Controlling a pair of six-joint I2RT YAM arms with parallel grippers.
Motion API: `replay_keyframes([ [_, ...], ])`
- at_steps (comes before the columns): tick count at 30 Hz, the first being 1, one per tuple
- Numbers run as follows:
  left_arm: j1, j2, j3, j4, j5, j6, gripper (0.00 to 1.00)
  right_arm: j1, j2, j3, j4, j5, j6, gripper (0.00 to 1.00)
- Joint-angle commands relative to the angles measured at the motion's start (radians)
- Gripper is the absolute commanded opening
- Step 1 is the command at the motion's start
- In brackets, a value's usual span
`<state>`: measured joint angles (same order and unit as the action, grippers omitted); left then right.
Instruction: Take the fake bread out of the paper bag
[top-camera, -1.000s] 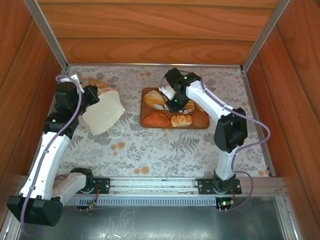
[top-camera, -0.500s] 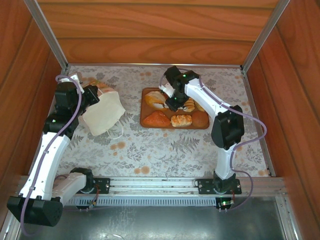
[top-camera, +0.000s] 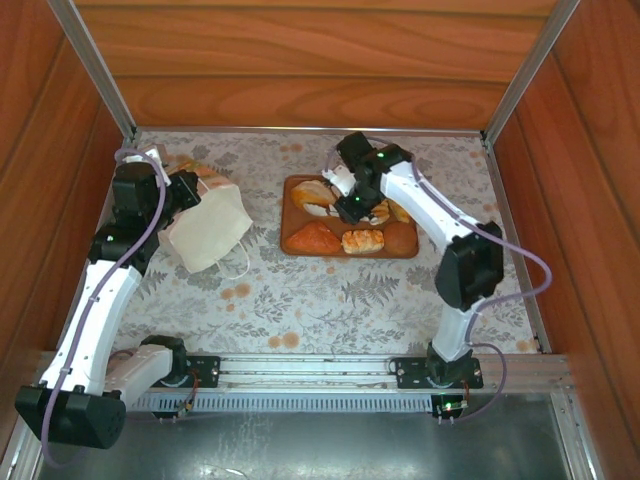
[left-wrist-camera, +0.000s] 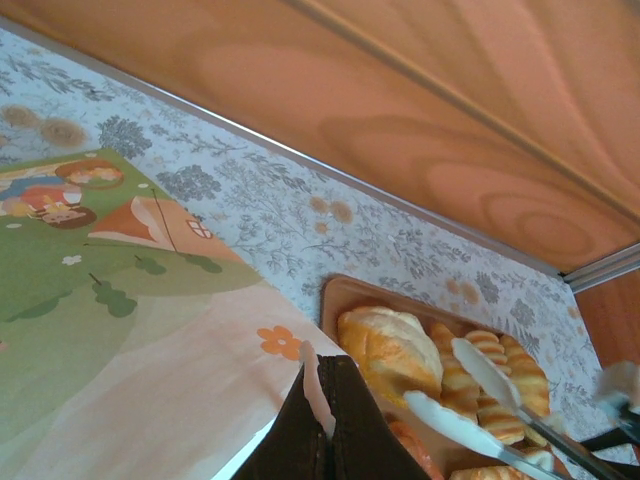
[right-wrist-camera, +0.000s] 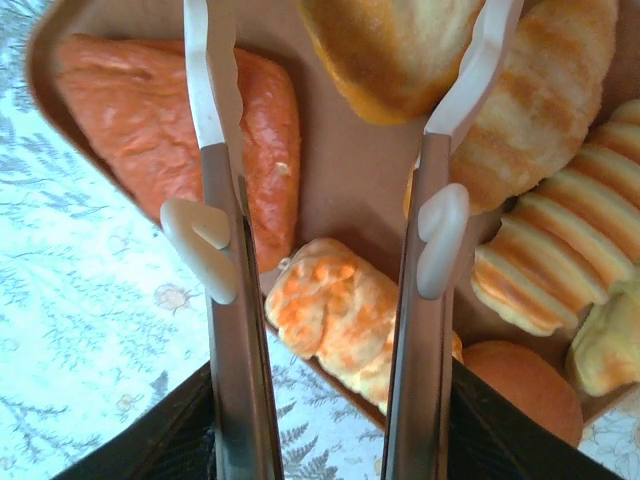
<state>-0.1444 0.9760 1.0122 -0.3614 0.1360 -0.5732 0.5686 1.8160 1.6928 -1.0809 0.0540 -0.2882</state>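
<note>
Top camera: high behind arm bases (top-camera: 437, 372), looking down on whole counter (top-camera: 330, 300). Left wrist high, facing the tray (left-wrist-camera: 345, 295); right wrist close above it.

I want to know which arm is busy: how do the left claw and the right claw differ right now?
The left claw is shut, while the right claw's jaws stand apart. The left claw pinches the edge of the paper bag; the right claw grips a pair of tongs. The left claw is at the bag, the right claw over the tray of fake bread. The left sits higher above the table than the right.
</note>
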Motion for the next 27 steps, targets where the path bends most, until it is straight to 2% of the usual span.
replay_keyframes([
  [1, -0.001, 0.006, 0.017, 0.011, 0.011, 0.010, 0.00, -0.012, -0.141, -0.058, 0.070, -0.007, 0.055, 0.50],
  [5, 0.000, 0.015, 0.023, 0.013, 0.026, 0.011, 0.00, -0.084, -0.289, -0.192, 0.202, 0.074, 0.143, 0.45],
  [11, -0.001, 0.020, 0.026, 0.015, 0.044, 0.013, 0.00, -0.331, -0.403, -0.362, 0.305, 0.072, 0.306, 0.42],
  [16, -0.001, 0.020, 0.022, 0.016, 0.052, 0.013, 0.00, -0.562, -0.367, -0.447, 0.321, -0.047, 0.411, 0.43],
  [19, -0.001, 0.015, 0.018, 0.016, 0.055, 0.011, 0.00, -0.642, -0.316, -0.481, 0.343, -0.078, 0.449, 0.44],
  [22, 0.000, 0.010, 0.016, 0.016, 0.057, 0.015, 0.00, -0.694, -0.261, -0.495, 0.362, -0.101, 0.467, 0.45],
  [27, 0.001, 0.003, 0.014, 0.016, 0.057, 0.016, 0.00, -0.716, -0.164, -0.472, 0.357, -0.095, 0.448, 0.47],
])
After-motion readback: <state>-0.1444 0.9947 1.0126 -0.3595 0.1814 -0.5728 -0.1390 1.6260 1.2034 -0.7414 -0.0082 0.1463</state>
